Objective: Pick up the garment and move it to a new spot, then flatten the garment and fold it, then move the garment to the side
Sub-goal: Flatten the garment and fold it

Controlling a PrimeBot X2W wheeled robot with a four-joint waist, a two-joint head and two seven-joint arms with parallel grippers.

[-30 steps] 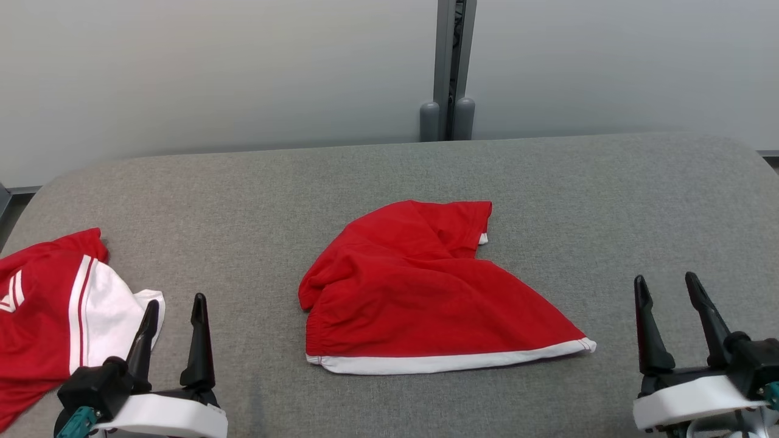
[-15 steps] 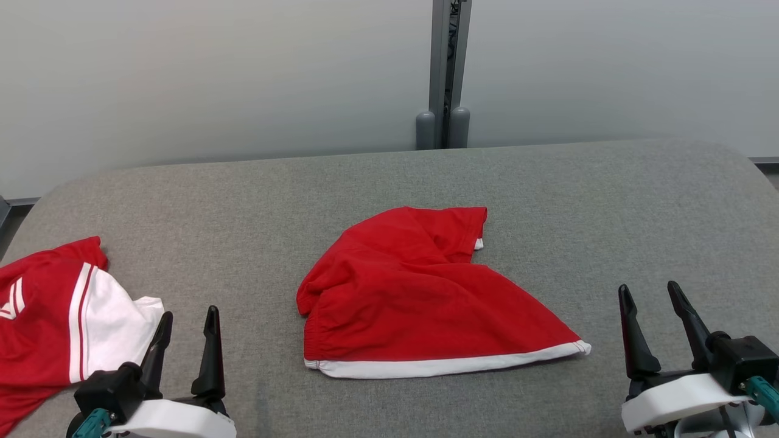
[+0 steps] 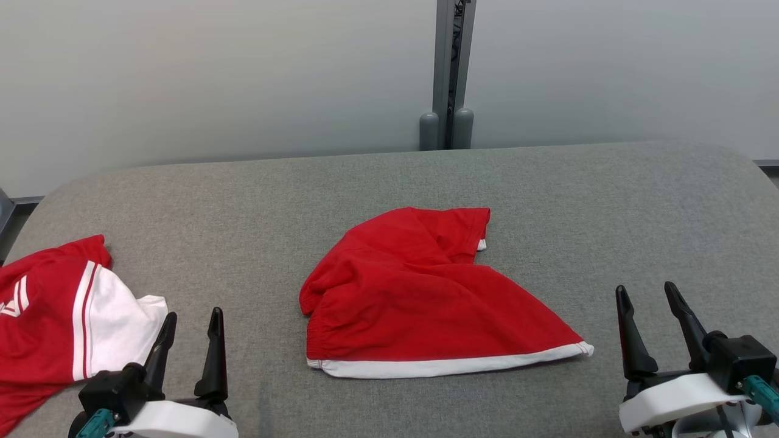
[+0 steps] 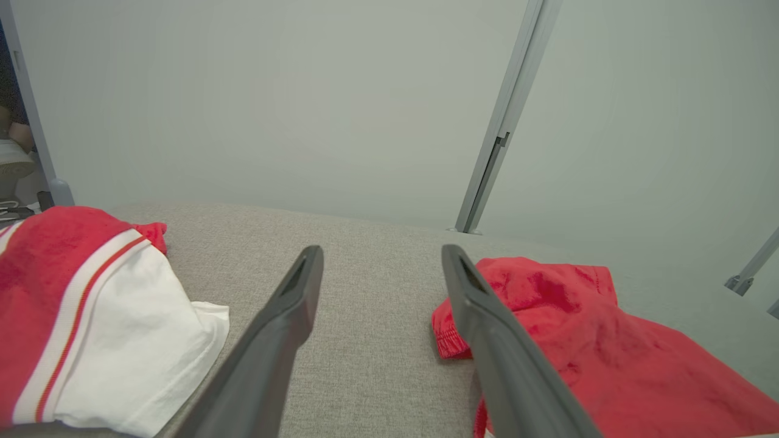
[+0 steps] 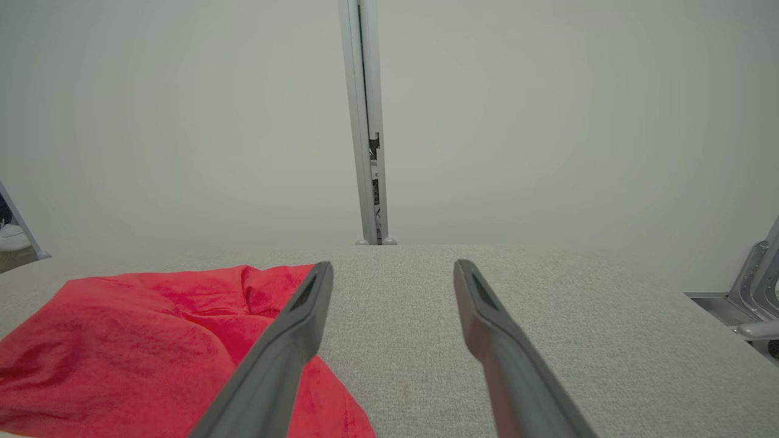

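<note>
A red garment (image 3: 426, 304) with a white hem band lies crumpled in the middle of the grey padded table (image 3: 548, 194). In the left wrist view the garment (image 4: 608, 353) sits to the right of the fingers, and in the right wrist view the garment (image 5: 134, 340) sits to their left. My left gripper (image 3: 193, 316) hovers open near the front edge, left of the garment, empty. My right gripper (image 3: 645, 289) hovers open at the front right, beyond the garment's hem corner, also empty. Both pairs of fingers (image 4: 382, 250) (image 5: 394, 265) point toward the back wall.
Another red and white garment (image 3: 55, 316) lies bunched at the table's left edge, just left of my left gripper; in the left wrist view this garment (image 4: 91, 316) is at the lower left. A pale wall with a grey post (image 3: 447, 73) stands behind the table.
The head camera shifted slightly. Both grippers drew a little inward and toward the table's front edge. Neither garment moved on the table.
</note>
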